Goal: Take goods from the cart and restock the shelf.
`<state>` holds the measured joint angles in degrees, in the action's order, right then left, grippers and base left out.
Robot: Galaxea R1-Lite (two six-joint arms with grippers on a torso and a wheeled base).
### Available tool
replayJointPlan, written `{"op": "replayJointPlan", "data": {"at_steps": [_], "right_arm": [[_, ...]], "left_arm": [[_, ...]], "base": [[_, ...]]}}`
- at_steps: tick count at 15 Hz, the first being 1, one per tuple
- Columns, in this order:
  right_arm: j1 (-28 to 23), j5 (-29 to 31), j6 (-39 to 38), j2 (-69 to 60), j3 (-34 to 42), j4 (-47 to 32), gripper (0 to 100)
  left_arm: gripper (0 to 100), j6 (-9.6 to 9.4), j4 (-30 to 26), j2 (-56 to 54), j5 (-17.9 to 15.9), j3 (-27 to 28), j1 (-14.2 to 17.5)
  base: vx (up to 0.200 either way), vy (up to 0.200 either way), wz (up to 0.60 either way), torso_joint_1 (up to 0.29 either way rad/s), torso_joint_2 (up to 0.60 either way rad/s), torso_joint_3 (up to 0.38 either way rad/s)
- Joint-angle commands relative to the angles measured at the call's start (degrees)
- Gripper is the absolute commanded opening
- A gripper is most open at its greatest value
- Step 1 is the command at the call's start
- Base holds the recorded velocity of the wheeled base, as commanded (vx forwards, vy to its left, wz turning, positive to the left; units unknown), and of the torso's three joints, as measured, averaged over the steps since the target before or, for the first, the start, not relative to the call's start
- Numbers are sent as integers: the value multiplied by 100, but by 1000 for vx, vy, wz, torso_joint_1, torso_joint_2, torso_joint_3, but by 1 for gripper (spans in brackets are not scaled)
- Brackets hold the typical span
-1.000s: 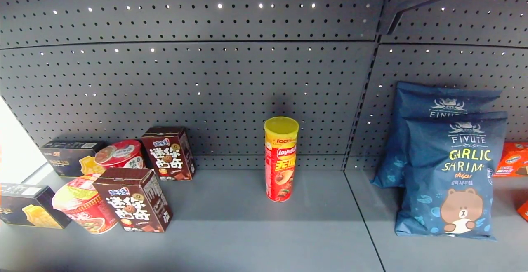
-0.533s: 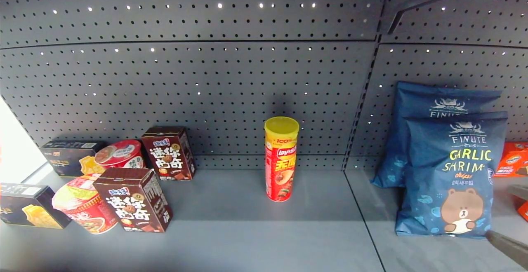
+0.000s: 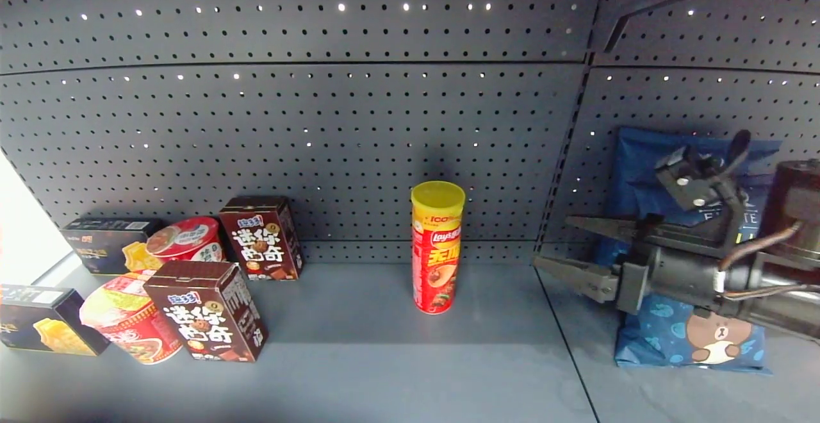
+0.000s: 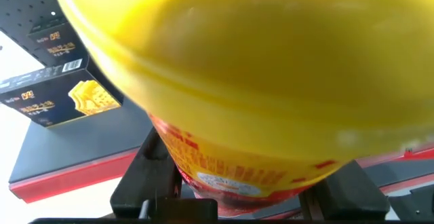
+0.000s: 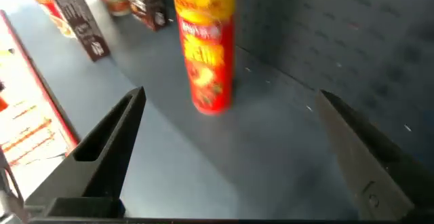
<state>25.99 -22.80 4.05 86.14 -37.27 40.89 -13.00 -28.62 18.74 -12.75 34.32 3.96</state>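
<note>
A red chips can [image 3: 437, 247] with a yellow lid stands upright on the grey shelf [image 3: 384, 359], near the pegboard back. My right gripper [image 3: 554, 242] hangs open just right of it, fingers pointing at the can with a gap between them. In the right wrist view the same chips can [image 5: 207, 44] stands beyond the two spread fingers [image 5: 108, 149] of the right gripper [image 5: 232, 95]. My left gripper [image 4: 244, 193] is shut on a second chips can [image 4: 258, 68], whose yellow lid looms close to the camera.
Brown snack boxes [image 3: 205, 311], red cup noodles [image 3: 131, 323] and dark boxes [image 3: 45, 320] crowd the shelf's left. Blue chip bags [image 3: 692, 336] lean behind the right arm. Dark boxes and a red shelf edge [image 4: 68, 180] lie left of the held can. Open floor flanks the standing can.
My right arm has come in from the right edge, passing in front of the blue bags, and its open gripper now sits close to the standing can. Shelf goods have not moved.
</note>
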Motion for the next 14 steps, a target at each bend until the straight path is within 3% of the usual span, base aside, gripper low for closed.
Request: {"op": "replayJointPlan", "data": {"at_steps": [1,8,14], "right_arm": [[90,-181,17,1221,-571,227,100],[126,-1245,175,2372,-861,1000,100],[161,-1517,184,3243,-1520,1246,100]], "left_arm": [[0,8,-3,42,1,-4,-9],[0,175,-3,16,-17,-4,-18],[0,183,-12,7,-17,-4,-18]], "base": [[0,0,0,0,0,0],[0,0,0,0,0,0],[0,0,0,0,0,0]]}}
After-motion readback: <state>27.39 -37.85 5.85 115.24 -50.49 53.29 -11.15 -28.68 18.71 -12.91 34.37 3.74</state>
